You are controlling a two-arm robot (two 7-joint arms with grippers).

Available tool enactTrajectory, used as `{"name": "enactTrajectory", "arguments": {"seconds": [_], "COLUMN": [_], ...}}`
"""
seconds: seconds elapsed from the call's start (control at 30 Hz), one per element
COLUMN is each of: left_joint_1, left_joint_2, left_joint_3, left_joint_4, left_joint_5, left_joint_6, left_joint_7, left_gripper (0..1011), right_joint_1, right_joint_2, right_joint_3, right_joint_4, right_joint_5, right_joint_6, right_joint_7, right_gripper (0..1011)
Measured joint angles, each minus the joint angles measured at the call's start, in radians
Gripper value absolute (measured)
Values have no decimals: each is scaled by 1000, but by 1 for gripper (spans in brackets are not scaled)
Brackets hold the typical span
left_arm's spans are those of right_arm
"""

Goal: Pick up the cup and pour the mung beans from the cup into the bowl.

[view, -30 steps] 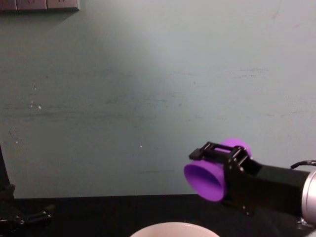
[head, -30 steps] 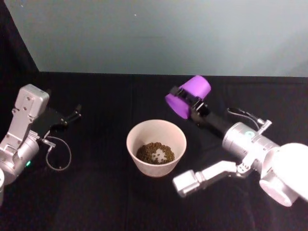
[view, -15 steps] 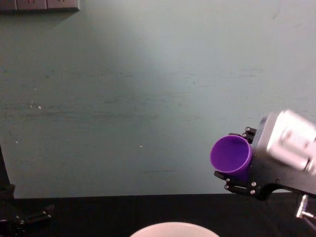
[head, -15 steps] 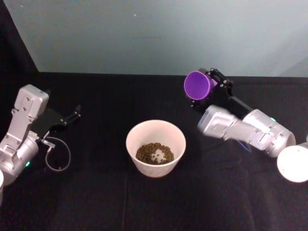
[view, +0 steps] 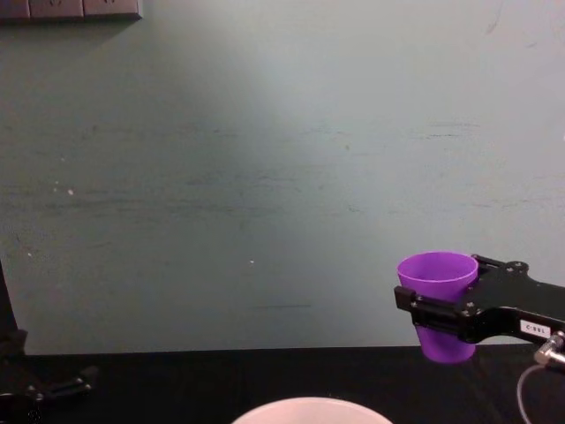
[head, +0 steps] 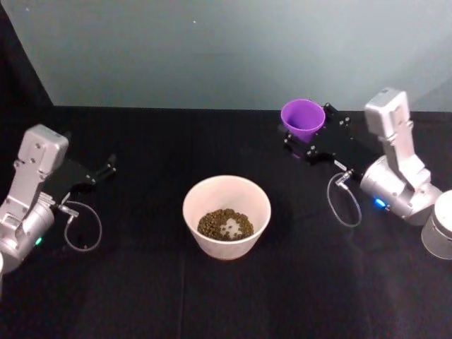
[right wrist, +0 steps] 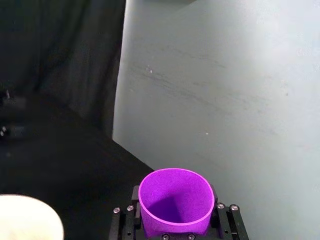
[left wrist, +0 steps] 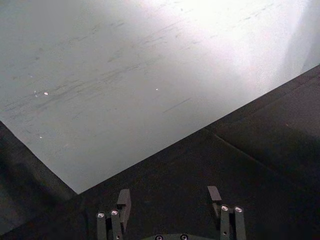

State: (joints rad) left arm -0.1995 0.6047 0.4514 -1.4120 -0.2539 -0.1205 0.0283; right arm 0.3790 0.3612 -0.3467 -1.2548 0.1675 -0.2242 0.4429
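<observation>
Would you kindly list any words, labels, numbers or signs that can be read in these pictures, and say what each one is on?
White label on the right gripper, in the chest view: it carries dark characters, too small to read.
The cup that this gripper holds upright: no writing.
The bowl with mung beans: no writing.
Nothing else readable.

This looks like a robot test lab: a surface (head: 141,296) draped in black cloth, a bare, scuffed pale green wall (view: 265,159) behind, and wall sockets (view: 71,9) at 11 o'clock.
</observation>
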Motion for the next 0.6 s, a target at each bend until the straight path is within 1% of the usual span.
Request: {"name": "enactTrajectory", "arguments": {"seconds": [0.03,0.07,0.2,0.6], "left_joint_1": [0,0,0,0], "left_joint_2": [0,0,0,0], "left_joint_3": [0,0,0,0], "left_joint_4": [0,0,0,0], "left_joint_5": [0,0,0,0], "left_joint_6": [0,0,0,0], "left_joint_7": [0,0,0,0], "left_gripper": [1000,1000,1000,1000], "right_joint_1": [1,2,3,3], "right_joint_2": [-3,-9,-15,-13], "right_joint_3": [5,13,29,24], "right_joint_4": [5,12,17,17], "right_joint_5": [16,45,96,85], "right_joint_6": [4,13,31,30], "right_joint_7": [11,32,59,57], "right_gripper": [746,746,746,746]}}
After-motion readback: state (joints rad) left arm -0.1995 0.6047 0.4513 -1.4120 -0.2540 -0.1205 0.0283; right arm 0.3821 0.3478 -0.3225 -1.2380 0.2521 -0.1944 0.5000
